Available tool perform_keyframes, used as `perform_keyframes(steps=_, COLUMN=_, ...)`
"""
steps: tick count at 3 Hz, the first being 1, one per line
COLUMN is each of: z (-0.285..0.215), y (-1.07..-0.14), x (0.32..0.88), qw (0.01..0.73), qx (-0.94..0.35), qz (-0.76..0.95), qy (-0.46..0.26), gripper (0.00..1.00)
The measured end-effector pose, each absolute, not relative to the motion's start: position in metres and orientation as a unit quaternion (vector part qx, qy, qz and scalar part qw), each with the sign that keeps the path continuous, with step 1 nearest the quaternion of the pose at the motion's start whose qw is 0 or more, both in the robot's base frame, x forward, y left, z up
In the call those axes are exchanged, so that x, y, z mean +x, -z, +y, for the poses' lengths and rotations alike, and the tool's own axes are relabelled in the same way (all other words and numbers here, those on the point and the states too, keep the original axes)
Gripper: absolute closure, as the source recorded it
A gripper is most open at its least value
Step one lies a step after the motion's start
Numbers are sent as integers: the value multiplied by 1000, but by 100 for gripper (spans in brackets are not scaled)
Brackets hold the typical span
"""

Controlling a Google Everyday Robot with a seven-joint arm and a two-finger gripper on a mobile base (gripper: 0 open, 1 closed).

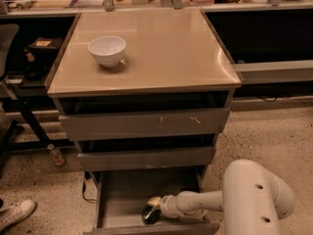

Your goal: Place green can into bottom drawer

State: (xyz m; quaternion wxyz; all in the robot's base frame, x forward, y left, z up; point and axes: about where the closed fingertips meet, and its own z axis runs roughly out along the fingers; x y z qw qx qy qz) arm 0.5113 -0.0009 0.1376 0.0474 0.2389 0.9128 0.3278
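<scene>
**A:** Where is the green can (148, 214)?

**B:** It's inside the bottom drawer (122, 195), which is pulled out. The can is down on the drawer floor toward six o'clock, close behind the front panel. It looks tilted rather than upright, though it is dark down there.

**A:** And the gripper (153, 207)?

**B:** The gripper is right at the can, on its one o'clock side and inside the drawer too. The white arm (205, 202) reaches in from three o'clock. I cannot tell whether the jaws are clamped on the can or have let go of it.

**A:** So which step is this?

**B:** I'd judge it to be the end of the placing, with the can at or on the drawer floor and the release just happening.

**A:** What does the next move need?

**B:** The jaws should part enough to clear the can. Then the gripper should back out toward three o'clock and upward, taking care not to knock the can over or catch the middle drawer (146, 158) above it.

**A:** Is anything else nearby?

**B:** The white bowl (107, 50) sits on the tan worktop (166, 58) at about ten o'clock, well apart from all this. The top drawer (144, 124) has a scuffed front.
</scene>
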Motion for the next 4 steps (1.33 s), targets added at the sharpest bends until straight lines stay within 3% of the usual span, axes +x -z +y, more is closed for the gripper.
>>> perform_keyframes(steps=2, z=-1, y=-138, x=511, qw=47, qx=239, qz=913, qy=-328, gripper=11)
perform_keyframes(steps=3, z=-1, y=-138, x=511, qw=47, qx=239, qz=913, qy=-328, gripper=0)
perform_keyframes(steps=4, z=-1, y=-138, x=511, qw=47, qx=239, qz=913, qy=-328, gripper=0)
